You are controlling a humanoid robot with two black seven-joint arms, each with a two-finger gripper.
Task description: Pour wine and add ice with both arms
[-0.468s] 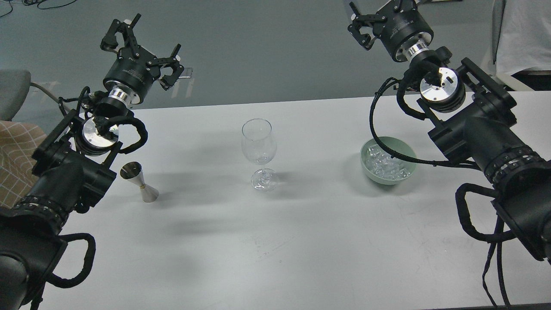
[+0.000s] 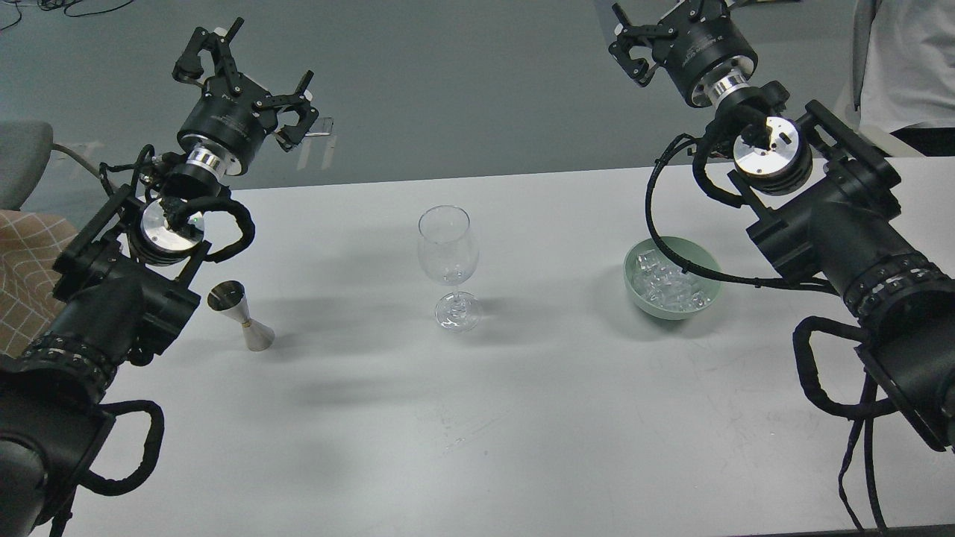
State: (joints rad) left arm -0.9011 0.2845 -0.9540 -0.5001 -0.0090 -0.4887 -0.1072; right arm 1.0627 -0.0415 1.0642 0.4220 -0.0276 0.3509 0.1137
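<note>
- Nothing looks started: the wine glass point(image 2: 448, 265) stands empty mid-table, and the ice point(image 2: 668, 287) is all in the green bowl point(image 2: 673, 277) to its right.
- The steel jigger point(image 2: 242, 316) stands left of the glass, upright with a slight lean, its mouth upward.
- The glass's long axis is vertical, its opening upward.
- The left gripper point(image 2: 246, 78) hangs raised, fingers spread, holding nothing.
- The right gripper point(image 2: 656, 33) is partly cropped; it is open and holding nothing.
- Pouring and icing both remain.

1 wine glass point(image 2: 448, 257), 1 jigger point(image 2: 242, 315), 1 bowl point(image 2: 640, 300) of ice cubes point(image 2: 668, 286).
</note>
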